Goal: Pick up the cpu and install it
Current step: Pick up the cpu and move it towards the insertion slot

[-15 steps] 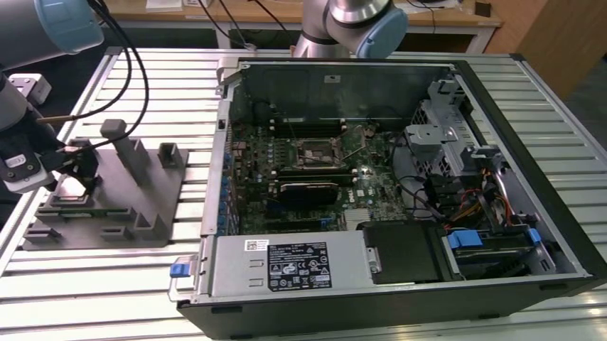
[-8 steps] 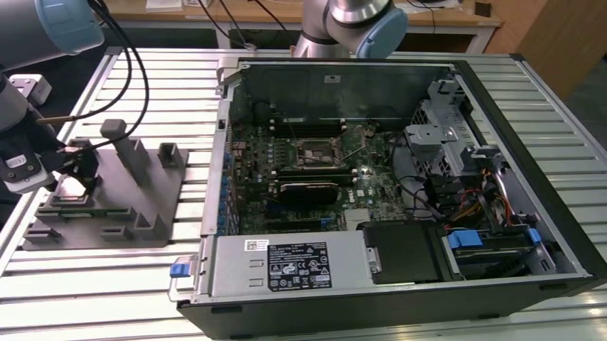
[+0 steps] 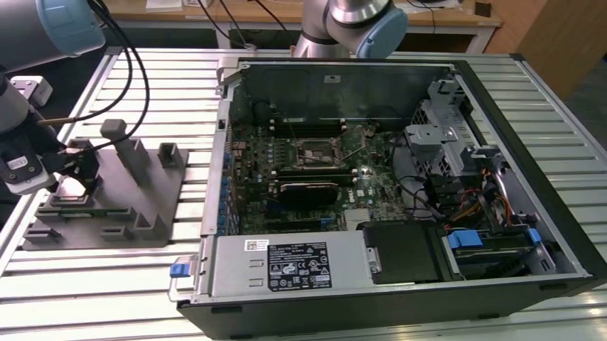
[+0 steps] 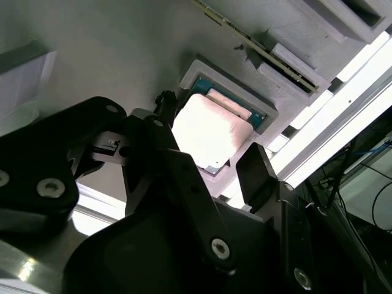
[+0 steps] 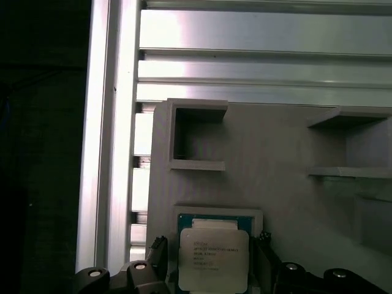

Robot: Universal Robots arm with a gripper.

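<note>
**Claw (image 5: 211,242) spread open astride the cpu (image 5: 213,257), chip seated in its pocket**

You have the claw down at the grey plastic block (image 3: 142,213). In the exterior view the block sits on the slatted metal counter (image 3: 95,291), at nine o'clock from the open computer case (image 3: 342,92). The block is matte moulded grey. Square upright posts (image 3: 124,153) rise from it, and shallow rectangular recesses are cut into its face.

The cpu lies flat in one of those recesses, a square grey pocket (image 5: 214,216). The chip is a small flat square with a smooth, pale silver metal lid, softly rounded corners and a darker rim. In the second wrist view the lid glares almost white.

Your claw's two black fingers (image 4: 257,174) stand one on each side of the chip, jaws apart. In the first wrist view a strip of the block shows between each finger and the chip's edge, so the claw is not clamped on it. The fingers are hard, angular black links with bright round screw heads. You cannot tell from these views whether their tips touch the block.

Inside the case the green motherboard (image 3: 374,177) lies flat. Its square metal-framed socket (image 3: 318,150) sits near the middle, at about three o'clock from the claw and well apart from it.
</note>
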